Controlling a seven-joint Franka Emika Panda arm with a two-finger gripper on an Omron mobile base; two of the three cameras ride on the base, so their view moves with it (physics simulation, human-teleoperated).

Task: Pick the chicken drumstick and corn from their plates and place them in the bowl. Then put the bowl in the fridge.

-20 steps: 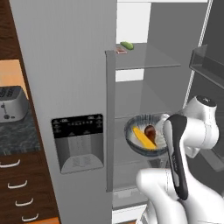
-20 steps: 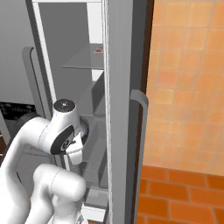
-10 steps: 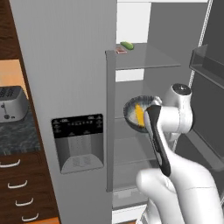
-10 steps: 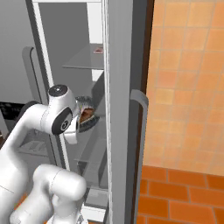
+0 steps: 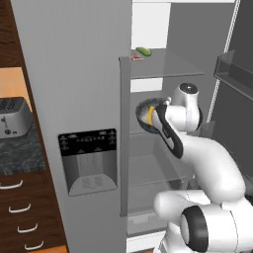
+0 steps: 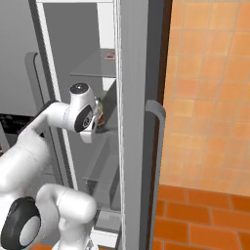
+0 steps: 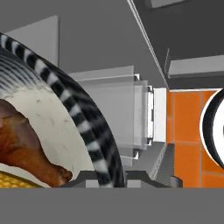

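Observation:
My gripper [image 5: 157, 115] is shut on the rim of the dark speckled bowl [image 5: 145, 109] and holds it tilted inside the open fridge [image 5: 74, 74], between two glass shelves [image 5: 168, 69]. The yellow corn [image 5: 149, 115] shows inside the bowl. In the hand view the bowl's rim [image 7: 87, 127] curves across the left, with the reddish-brown chicken drumstick [image 7: 26, 148] on its pale inside and the corn [image 7: 15, 180] below it; the gripper [image 7: 114, 178] clamps the rim. From the right, the bowl [image 6: 100, 111] peeks out beside the hand. The plates are out of view.
A green item [image 5: 143, 50] and a small red one [image 5: 137, 58] lie on the upper shelf. The door's black dispenser panel [image 5: 89, 158] is at the left, and door bins [image 5: 234, 74] are at the right. A toaster [image 5: 12, 116] stands on the dark counter. An orange tiled wall [image 6: 210, 97] is at the right.
The arm has lifted the bowl and carried it up and deeper into the fridge, from below the middle shelf level to just under the upper shelf.

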